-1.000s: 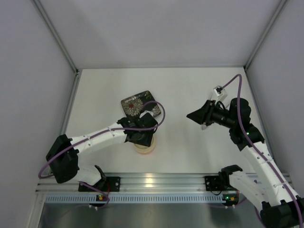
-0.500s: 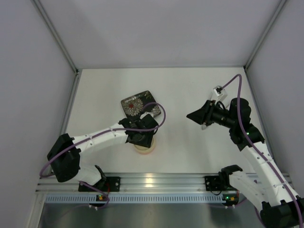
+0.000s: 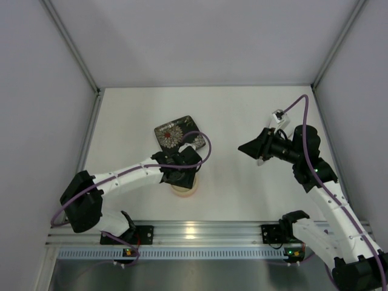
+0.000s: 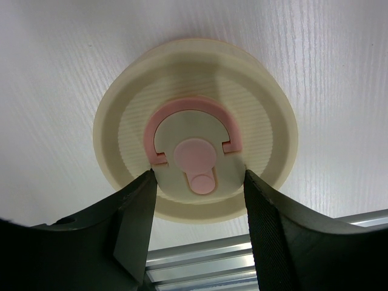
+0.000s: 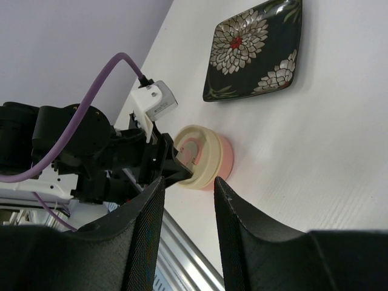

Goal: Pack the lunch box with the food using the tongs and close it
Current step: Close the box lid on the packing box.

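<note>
The lunch box (image 3: 185, 190) stands near the table's front edge, its pink base (image 5: 225, 159) under the cream lid (image 4: 194, 91) with the pink mark. My left gripper (image 4: 200, 182) points down onto it. Its fingers (image 4: 136, 206) sit against both sides of the lid's raised centre, opening. My right gripper (image 5: 189, 180) hovers to the right, above the table, turned toward the box. It is open with nothing between its fingers. In the top view it is the black tip (image 3: 244, 147). The food and the tongs are out of view.
A black square floral plate (image 3: 176, 132) lies just behind the lunch box, bare in the right wrist view (image 5: 254, 51). An aluminium rail (image 3: 194, 230) runs along the front edge. Grey walls close in the table on three sides.
The left arm has shifted very slightly over the lunch box. The right arm has not moved.
</note>
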Available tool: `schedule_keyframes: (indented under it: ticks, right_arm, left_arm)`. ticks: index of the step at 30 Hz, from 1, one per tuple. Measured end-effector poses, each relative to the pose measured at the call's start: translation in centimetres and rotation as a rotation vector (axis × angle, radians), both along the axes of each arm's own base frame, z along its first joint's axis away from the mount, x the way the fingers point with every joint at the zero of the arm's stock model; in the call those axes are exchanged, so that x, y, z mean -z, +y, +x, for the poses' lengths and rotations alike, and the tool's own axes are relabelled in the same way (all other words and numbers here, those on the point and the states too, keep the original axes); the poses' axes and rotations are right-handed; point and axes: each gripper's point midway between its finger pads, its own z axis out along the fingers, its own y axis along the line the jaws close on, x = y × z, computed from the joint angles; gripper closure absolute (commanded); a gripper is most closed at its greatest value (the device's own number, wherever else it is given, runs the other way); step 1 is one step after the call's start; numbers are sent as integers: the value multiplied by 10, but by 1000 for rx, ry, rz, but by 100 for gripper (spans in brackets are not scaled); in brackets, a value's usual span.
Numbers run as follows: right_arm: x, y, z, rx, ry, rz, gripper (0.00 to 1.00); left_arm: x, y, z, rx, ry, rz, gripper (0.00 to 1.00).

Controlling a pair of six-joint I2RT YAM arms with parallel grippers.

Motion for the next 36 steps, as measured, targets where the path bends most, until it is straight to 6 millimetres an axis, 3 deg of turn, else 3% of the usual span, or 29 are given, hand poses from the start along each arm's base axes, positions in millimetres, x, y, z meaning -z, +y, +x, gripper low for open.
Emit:
schedule_keyframes:
  ticks: [18,36]
  right_arm:
    - [0,1,-1,-10,-4,-2,63]
    - [1,1,-1,-15,-7,-8,63]
  left_arm:
    - [-9,-11,10,-2,-5,6,26]
    - [-3,-12,21,-17,-17,48,25]
